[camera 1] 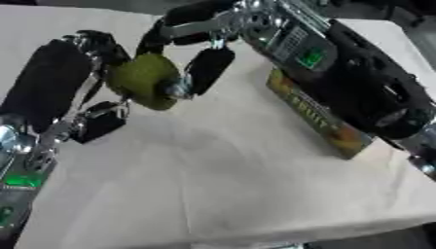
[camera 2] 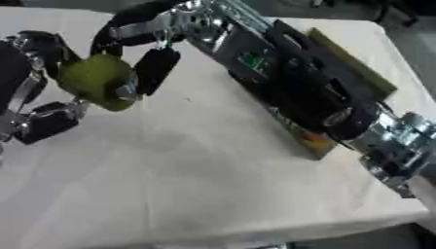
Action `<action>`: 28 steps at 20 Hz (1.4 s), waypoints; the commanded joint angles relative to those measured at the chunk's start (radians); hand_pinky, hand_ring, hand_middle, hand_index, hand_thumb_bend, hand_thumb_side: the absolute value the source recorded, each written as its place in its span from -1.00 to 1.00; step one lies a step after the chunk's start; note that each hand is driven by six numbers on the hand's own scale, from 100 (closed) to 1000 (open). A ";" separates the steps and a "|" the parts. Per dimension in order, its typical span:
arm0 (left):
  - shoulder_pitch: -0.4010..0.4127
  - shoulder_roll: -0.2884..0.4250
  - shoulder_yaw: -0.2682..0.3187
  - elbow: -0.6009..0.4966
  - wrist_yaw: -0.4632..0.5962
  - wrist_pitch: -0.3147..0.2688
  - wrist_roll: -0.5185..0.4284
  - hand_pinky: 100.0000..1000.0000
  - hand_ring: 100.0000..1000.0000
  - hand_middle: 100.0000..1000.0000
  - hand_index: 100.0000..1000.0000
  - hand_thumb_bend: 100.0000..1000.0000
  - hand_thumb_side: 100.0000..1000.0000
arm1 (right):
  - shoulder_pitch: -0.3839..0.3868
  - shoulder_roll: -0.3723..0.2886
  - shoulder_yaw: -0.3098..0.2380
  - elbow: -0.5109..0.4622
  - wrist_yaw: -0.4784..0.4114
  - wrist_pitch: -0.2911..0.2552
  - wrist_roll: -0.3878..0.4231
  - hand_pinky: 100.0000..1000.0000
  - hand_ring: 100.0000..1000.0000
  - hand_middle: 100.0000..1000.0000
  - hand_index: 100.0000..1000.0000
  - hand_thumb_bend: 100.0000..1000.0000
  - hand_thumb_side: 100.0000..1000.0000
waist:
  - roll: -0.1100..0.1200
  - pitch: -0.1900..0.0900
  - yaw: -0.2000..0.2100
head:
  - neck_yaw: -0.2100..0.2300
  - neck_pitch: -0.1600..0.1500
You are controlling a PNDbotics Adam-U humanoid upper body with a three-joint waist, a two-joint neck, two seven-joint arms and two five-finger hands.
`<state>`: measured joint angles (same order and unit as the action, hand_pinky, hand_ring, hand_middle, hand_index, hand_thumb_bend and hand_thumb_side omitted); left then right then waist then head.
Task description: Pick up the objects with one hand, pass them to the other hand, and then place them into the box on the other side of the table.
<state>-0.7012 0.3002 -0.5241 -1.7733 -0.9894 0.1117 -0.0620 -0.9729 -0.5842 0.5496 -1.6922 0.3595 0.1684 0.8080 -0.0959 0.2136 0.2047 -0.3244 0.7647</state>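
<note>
Pale cloth covers the table (camera 1: pixel 221 185) across both eye views. Above it, near the far left, a green rounded object (camera 1: pixel 145 80) sits between the two hands, off the surface. The left hand (camera 1: pixel 72 78) curls its fingers around it from the left, and the right hand (camera 1: pixel 200 58) has fingers bent onto its right side. Behind the right forearm, a box (camera 1: pixel 319 119) stands on the table's right side; yellow lettering runs along its side panel and reads "FRUIT", beside an orange patch.
</note>
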 commanded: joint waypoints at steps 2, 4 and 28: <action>-0.025 -0.010 0.002 -0.022 -0.020 -0.016 0.003 -0.42 -0.35 -0.22 -0.03 -1.00 -1.00 | -0.021 -0.002 -0.001 0.016 -0.041 0.016 0.015 0.81 0.53 0.06 0.54 -1.00 -0.30 | -0.011 -0.009 0.001 | -0.005 0.005; -0.024 -0.011 0.003 -0.021 -0.025 -0.018 0.004 -0.42 -0.35 -0.22 -0.03 -1.00 -1.00 | -0.020 -0.002 -0.001 0.018 -0.065 0.029 0.010 0.78 0.46 -0.06 0.38 -1.00 -0.44 | -0.011 -0.009 0.001 | -0.004 0.005; 0.001 -0.018 0.025 0.043 -0.094 0.154 -0.040 0.19 0.22 0.49 0.78 0.04 -0.34 | 0.006 -0.055 -0.040 -0.087 -0.189 0.131 -0.130 0.62 -0.15 -0.70 -0.30 -1.00 -0.87 | 0.005 -0.012 -0.026 | -0.001 0.005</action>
<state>-0.6880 0.2824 -0.5117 -1.7243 -1.0831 0.2528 -0.0953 -0.9512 -0.6109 0.5300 -1.7578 0.1787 0.2955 0.6807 -0.1003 0.2136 0.1797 -0.3259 0.7647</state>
